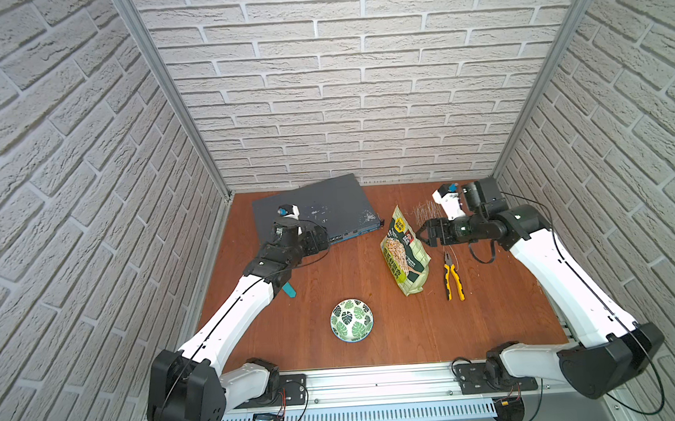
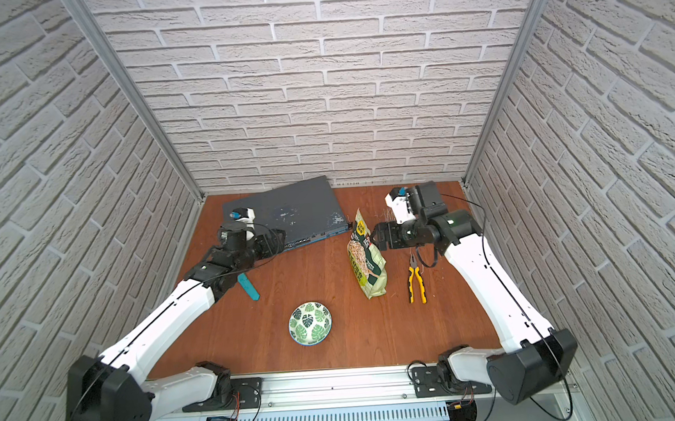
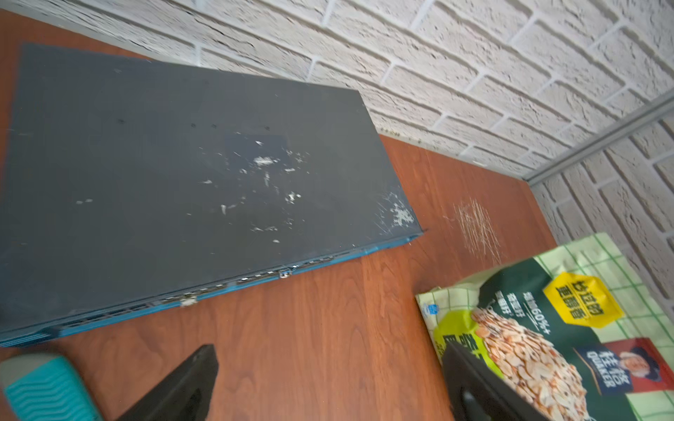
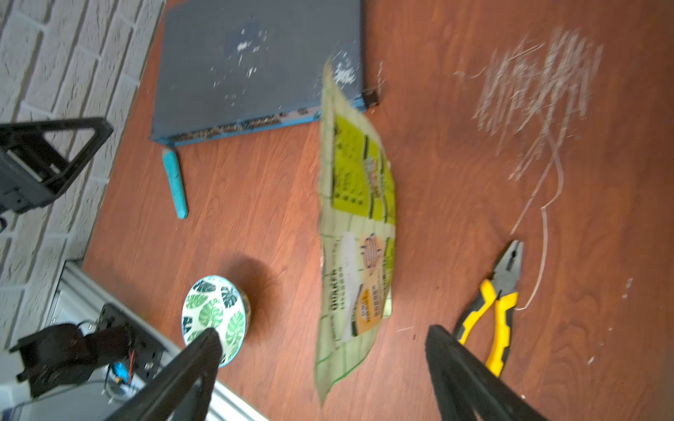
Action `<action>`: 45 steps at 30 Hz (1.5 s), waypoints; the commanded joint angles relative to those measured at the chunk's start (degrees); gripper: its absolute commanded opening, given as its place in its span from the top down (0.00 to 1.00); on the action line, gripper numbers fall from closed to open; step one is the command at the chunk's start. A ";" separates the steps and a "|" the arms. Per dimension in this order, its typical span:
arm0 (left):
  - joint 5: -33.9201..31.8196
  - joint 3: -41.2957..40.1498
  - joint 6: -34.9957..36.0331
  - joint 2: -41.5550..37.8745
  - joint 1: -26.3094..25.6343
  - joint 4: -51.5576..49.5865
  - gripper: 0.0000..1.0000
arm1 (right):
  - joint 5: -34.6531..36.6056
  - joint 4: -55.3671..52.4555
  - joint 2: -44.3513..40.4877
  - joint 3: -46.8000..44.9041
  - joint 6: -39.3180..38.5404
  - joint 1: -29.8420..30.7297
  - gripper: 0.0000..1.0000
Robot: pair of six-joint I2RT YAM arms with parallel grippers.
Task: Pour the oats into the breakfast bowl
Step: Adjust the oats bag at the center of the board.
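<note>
Hovering beside pouch [image 1: 406,251] — right tool [image 1: 424,236], jaws apart.

Bright, even light from above; shadows are soft, the darkest lying beside the breakfast bowl [image 4: 213,317]. Both top views bow the brick walls [image 1: 59,157] at the edges. The right wrist view is blurred.

the oats are kept out of sight inside a green-and-lime checked pouch [image 1: 406,251] printed with an oat picture and a red logo. it is seen standing upright, right of the table's [image 1: 418,336] middle. the white bowl [image 1: 351,320], printed with green leaves and rimmed in blue, is set upright nearer the table's front edge, well apart from the pouch.
</note>
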 commanded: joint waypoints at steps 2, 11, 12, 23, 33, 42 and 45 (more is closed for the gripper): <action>-0.75 2.74 1.22 3.04 -1.69 -0.30 0.02 | 10.48 -11.05 5.39 4.94 -2.28 5.36 0.21; -4.04 2.92 1.88 3.43 -3.09 -2.22 0.02 | 15.24 -9.98 13.66 10.13 -1.24 11.06 0.76; -4.35 2.91 1.90 3.47 -3.16 -2.50 0.02 | 15.26 -9.68 14.25 10.56 -0.88 11.68 0.84; -3.39 5.40 -0.14 5.73 -5.15 -2.51 0.02 | 14.69 3.59 15.91 13.33 9.36 18.68 0.97; 0.84 8.10 -3.04 8.67 -7.07 -0.72 0.02 | 15.87 1.78 20.19 14.92 9.86 20.31 0.90; 9.83 11.03 -6.55 11.06 -7.23 1.76 0.19 | 9.63 3.15 13.86 10.30 10.41 14.49 0.63; 13.88 12.22 -7.82 12.17 -7.28 3.10 0.30 | 0.51 7.89 9.88 5.22 12.98 8.73 0.61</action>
